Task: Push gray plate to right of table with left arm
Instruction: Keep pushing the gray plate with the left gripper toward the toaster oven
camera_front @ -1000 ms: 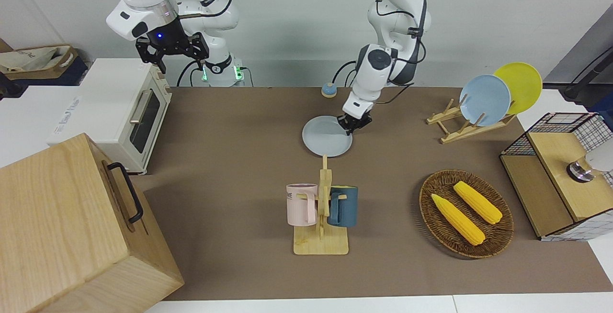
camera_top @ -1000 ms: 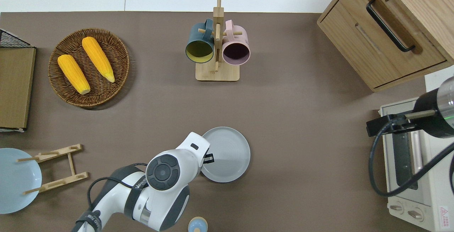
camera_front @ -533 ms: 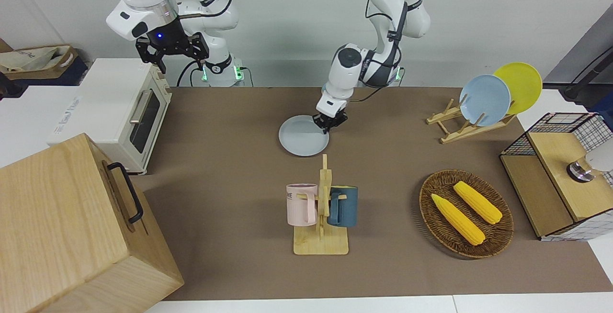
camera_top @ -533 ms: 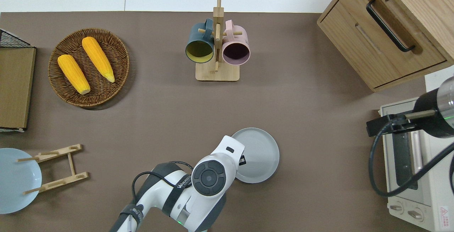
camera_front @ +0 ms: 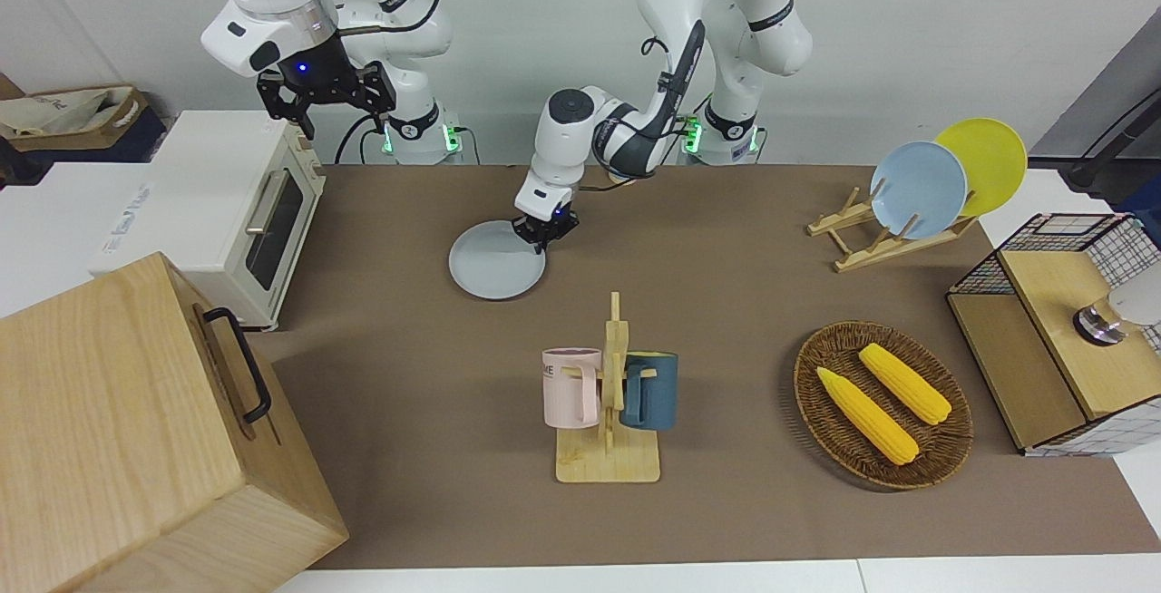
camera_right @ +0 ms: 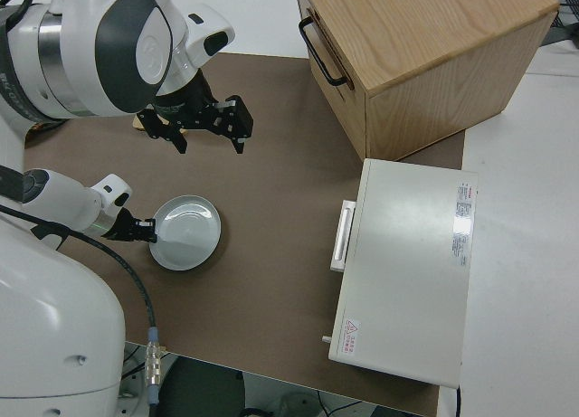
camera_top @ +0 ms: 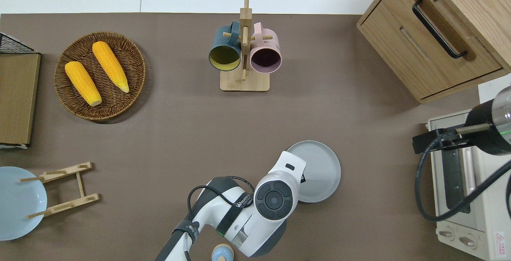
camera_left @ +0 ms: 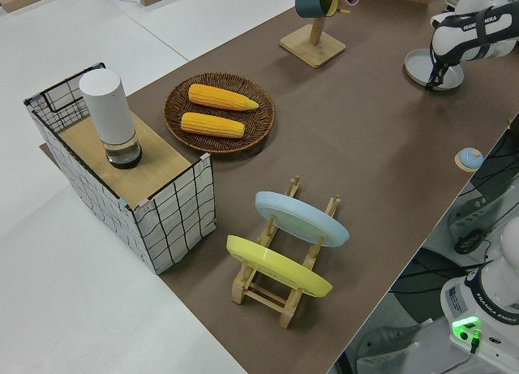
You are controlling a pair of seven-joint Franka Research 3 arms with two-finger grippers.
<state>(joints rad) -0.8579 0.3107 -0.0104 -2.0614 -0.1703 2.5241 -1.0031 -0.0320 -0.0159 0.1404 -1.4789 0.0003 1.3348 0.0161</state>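
The gray plate (camera_front: pixel 494 262) lies flat on the brown table (camera_front: pixel 408 375), nearer to the robots than the mug rack and toward the right arm's end. It also shows in the overhead view (camera_top: pixel 321 167), the left side view (camera_left: pixel 432 69) and the right side view (camera_right: pixel 187 232). My left gripper (camera_front: pixel 542 232) is down at table height and touches the plate's rim on the side toward the left arm's end; it shows there in the right side view (camera_right: pixel 145 227) too. My right arm is parked, its gripper (camera_front: pixel 340 117) open and empty.
A white toaster oven (camera_front: pixel 227 203) and a wooden cabinet (camera_front: pixel 136 430) stand at the right arm's end. A mug rack (camera_front: pixel 608 393) with two mugs stands mid-table. A corn basket (camera_front: pixel 884 403) and a plate rack (camera_front: pixel 916 189) stand toward the left arm's end.
My left gripper has slid the gray plate steadily along the table toward the right arm's end, closer to the toaster oven. The right arm has not moved.
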